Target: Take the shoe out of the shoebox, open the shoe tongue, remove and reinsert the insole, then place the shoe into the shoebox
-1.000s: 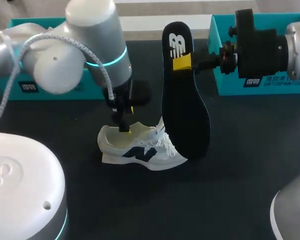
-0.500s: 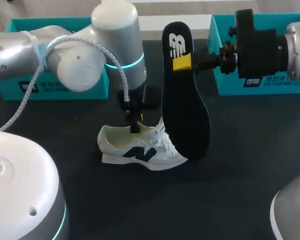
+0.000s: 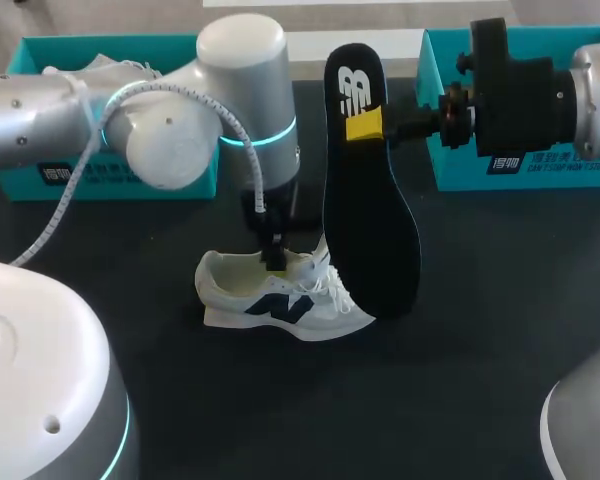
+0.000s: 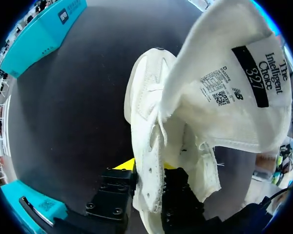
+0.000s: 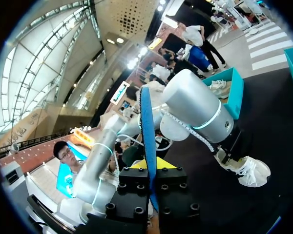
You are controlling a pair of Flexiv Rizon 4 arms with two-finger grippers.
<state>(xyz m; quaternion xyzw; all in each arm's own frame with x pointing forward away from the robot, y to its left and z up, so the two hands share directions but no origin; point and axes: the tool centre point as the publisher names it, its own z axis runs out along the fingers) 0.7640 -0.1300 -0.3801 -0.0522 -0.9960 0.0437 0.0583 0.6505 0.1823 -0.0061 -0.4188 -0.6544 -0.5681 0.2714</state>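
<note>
— On the desk (image 3: 460, 350): white sneaker (image 3: 270, 300), resting on its sole. Left gripper (image 3: 275, 262)?
— Pinching the sneaker's upper edge. Right gripper (image 3: 365, 125) clamps the black insole (image 3: 370, 230), held upright high above the desk.

A robot work cell: left arm (image 3: 170, 150) and right arm (image 3: 590, 90) over a black worktop (image 3: 480, 380), teal shoeboxes (image 3: 10, 175) along its back.

In the head view the upright insole's (image 3: 368, 200) lower end overlaps the toe of the shoe (image 3: 265, 300); they do not touch. The left arm (image 3: 170, 140) covers part of the far-left shoebox (image 3: 15, 188). At the left wrist, shoe fabric hides only part of the left gripper's (image 4: 149, 168) yellow tips. The right wrist view shows the insole only edge-on.
</note>
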